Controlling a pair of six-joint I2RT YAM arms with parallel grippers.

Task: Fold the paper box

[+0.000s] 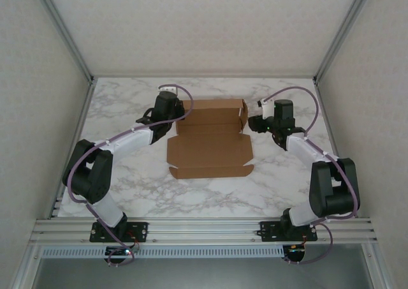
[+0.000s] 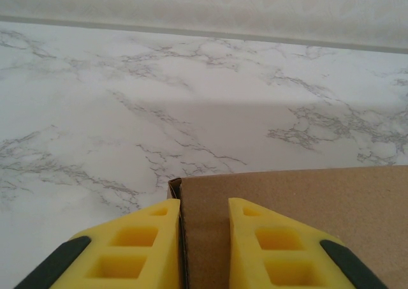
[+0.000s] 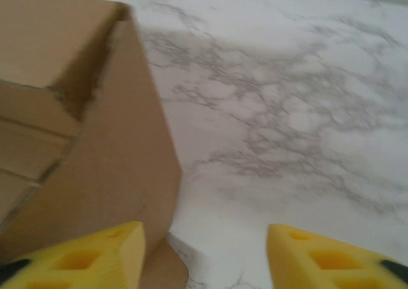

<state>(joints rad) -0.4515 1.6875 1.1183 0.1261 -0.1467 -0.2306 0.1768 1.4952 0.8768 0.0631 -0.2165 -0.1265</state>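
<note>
**A:** Box (image 1: 209, 154), where is it?

**B:** In the middle of the marble surface (image 1: 127, 174), between the two arms. Its near panel lies flat. The far part is folded up into a low, long body.

**A:** And the left pincer (image 1: 180, 114)?

**B:** It is at the far left end of the box. In its wrist view the yellow fingers (image 2: 137, 244) stand a little apart, astride the box's corner. The cardboard edge runs along the inner face of one finger, and brown panel shows in the gap up to the other.

**A:** So is it clamped on the wall?

**B:** No. The jaws are narrowly apart, and only one finger lies against the edge.

**A:** What about the right pincer (image 1: 253, 122)?

**B:** It is just beside the far right end of the box, with its jaws wide apart. In its wrist view one finger (image 3: 95, 251) sits close by the upright side wall. The other is over bare marble, well away from the cardboard.

**A:** Does that near finger touch the wall?

**B:** I cannot tell. The view is blurred there.
</note>
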